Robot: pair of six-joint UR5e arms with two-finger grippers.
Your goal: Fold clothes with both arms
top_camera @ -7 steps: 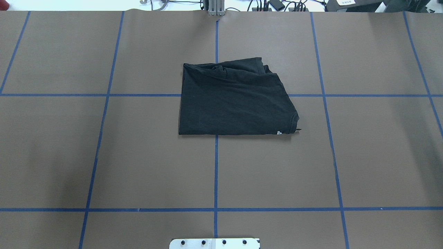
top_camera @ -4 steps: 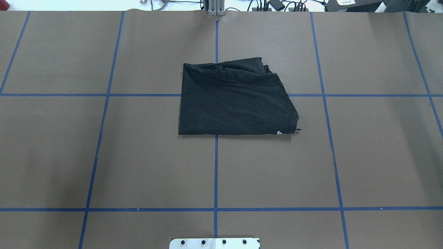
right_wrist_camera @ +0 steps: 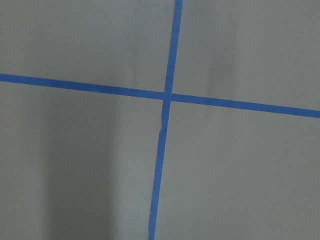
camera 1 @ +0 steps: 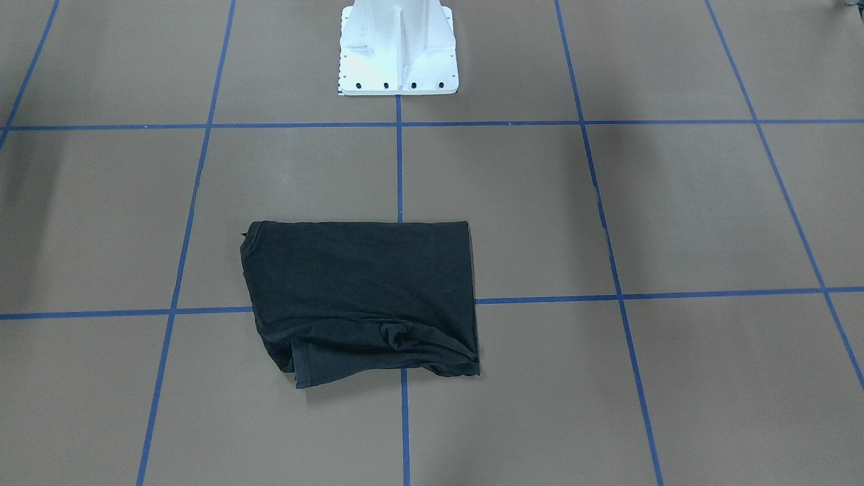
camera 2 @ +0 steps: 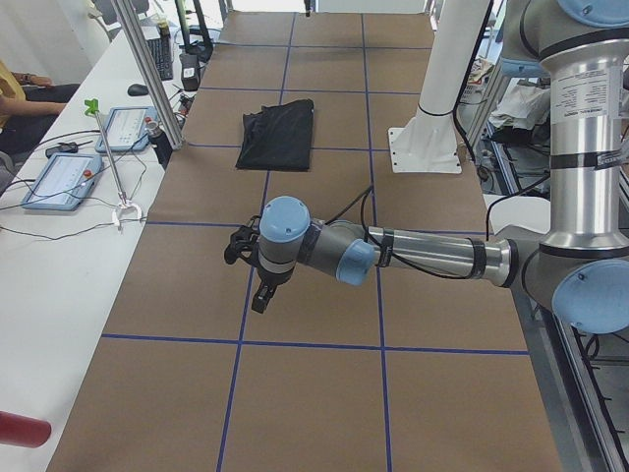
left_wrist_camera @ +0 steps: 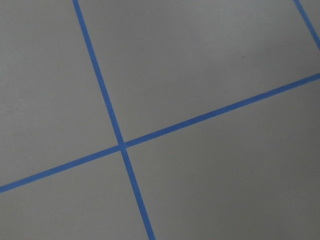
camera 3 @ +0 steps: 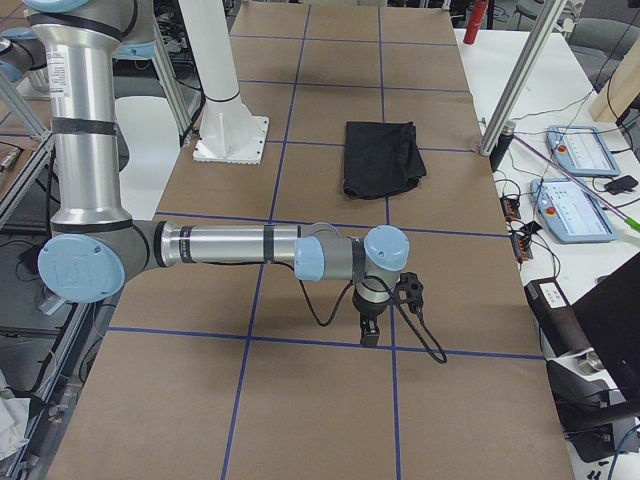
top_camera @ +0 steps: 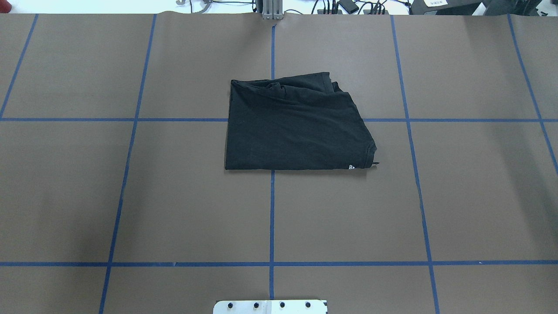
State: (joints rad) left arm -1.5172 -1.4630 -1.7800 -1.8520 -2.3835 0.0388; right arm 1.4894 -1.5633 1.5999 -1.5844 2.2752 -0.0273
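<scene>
The black T-shirt (top_camera: 296, 126) lies folded into a rough rectangle at the table's middle, with rumpled layers along its far edge. It also shows in the front view (camera 1: 364, 297). Its chest logo is hidden; only a small white mark (top_camera: 351, 166) shows at the near right corner. My left gripper (camera 2: 259, 295) hangs low over the table far to the shirt's left, seen only in the left side view. My right gripper (camera 3: 369, 335) hangs low far to the shirt's right, seen in the right side view and, small, at the far top edge of the left one. I cannot tell whether either is open or shut. Neither touches the shirt.
The brown table cover (top_camera: 174, 209) carries a blue tape grid (top_camera: 272, 218). The white bolted base plate (top_camera: 270, 306) sits at the near edge. Control tablets (camera 2: 59, 177) and cables lie on a white side bench, where a person (camera 2: 15, 93) sits.
</scene>
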